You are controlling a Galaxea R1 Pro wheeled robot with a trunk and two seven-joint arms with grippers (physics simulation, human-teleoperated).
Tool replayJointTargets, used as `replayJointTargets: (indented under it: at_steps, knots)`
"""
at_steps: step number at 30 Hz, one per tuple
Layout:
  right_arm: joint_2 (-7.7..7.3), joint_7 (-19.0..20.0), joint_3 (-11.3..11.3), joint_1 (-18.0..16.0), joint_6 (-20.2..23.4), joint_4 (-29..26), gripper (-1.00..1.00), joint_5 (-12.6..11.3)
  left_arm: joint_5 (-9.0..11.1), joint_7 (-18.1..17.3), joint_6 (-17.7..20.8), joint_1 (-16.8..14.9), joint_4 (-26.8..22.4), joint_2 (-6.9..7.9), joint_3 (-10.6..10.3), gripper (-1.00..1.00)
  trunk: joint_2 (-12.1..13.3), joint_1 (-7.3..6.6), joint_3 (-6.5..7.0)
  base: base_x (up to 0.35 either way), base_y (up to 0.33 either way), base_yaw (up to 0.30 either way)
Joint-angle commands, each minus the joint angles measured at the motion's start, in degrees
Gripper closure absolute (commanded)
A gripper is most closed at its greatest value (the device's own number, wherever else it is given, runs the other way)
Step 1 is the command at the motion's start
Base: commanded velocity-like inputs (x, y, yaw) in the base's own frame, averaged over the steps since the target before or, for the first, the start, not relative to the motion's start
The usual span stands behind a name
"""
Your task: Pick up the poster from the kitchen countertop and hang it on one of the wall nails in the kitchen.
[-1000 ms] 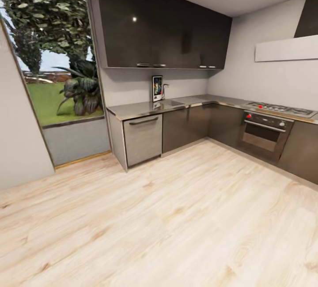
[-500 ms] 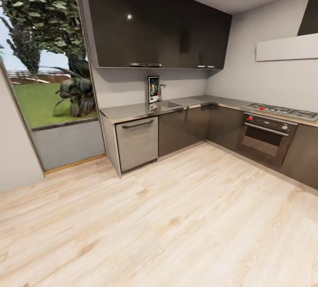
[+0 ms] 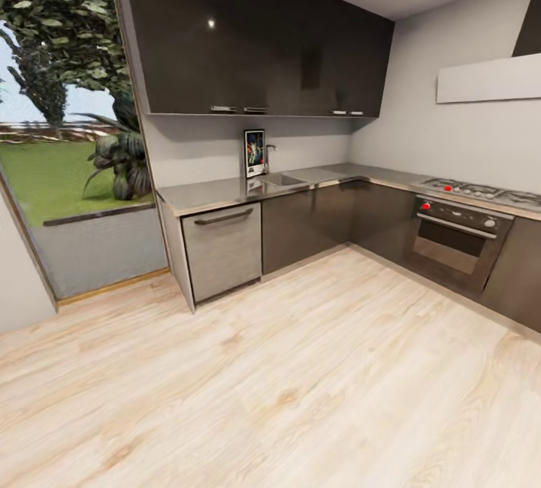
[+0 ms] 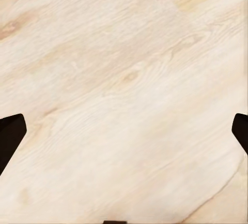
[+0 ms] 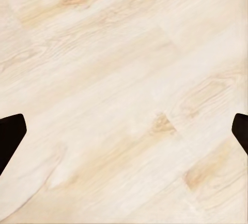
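Poster [image 3: 255, 153] stands upright on kitchen countertop [image 3: 218, 191], apparently leaning against wall beside sink [image 3: 283, 180]. Left gripper [image 4: 124, 131] and right gripper [image 5: 124, 131] spread wide over wood floor [image 3: 300, 368].

Pale wooden floor [image 5: 124, 79] seen below, light planks with tan knots and grain running across, right gripper [image 5: 124, 131] glimpsed as two dark fingertips [image 5: 10, 136] at opposite edges, jaws spread wide, nothing held between them
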Motion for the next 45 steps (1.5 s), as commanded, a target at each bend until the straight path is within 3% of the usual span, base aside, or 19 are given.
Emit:
replayJointTargets:
  at_steps: [1,45]
  knots:
    - [-0.01,0.0,0.0,0.0,-0.2,0.0,-1.00,0.1,0.0,0.0,-0.1,0.0,-0.1,-0.01,0.1,-1.00,0.0,0.03,-0.05,0.312,-0.171,0.000]
    - [-0.01,0.0,0.0,-0.1,-0.2,0.0,-1.00,0.1,0.0,0.0,-0.1,0.0,-0.1,-0.04,0.3,-1.00,0.0,0.03,-0.05,0.286,-0.207,0.000]
